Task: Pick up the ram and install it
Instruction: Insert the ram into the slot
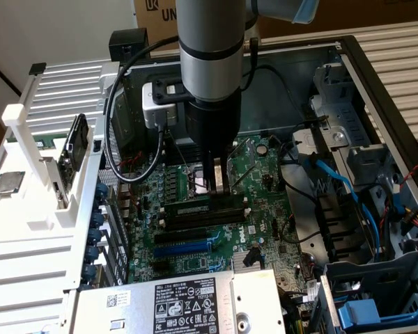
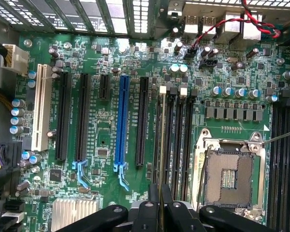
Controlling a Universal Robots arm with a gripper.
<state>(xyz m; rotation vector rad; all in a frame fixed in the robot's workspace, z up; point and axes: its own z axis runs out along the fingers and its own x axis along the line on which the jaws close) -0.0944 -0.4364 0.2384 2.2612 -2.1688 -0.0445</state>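
The ram [image 2: 161, 145] appears edge-on as a thin pale strip. It runs out from between my fingertips along the outermost of the black memory slots [image 2: 176, 140] with white end clips. My gripper [image 2: 159, 205] is shut on its upper edge. In the exterior view the gripper [image 1: 218, 189] reaches straight down into the open computer case, fingertips at the memory slots [image 1: 202, 214] in the middle of the green motherboard [image 1: 195, 261]. Whether the ram sits in the slot or just above it I cannot tell.
A blue expansion slot [image 2: 121, 121] and black slots lie beside the memory slots, with the open CPU socket [image 2: 229, 174] on the other side. The power supply [image 1: 174, 303] and blue cables [image 1: 334, 181] crowd the case. A white rack [image 1: 35, 160] holds a dark card [image 1: 73, 149].
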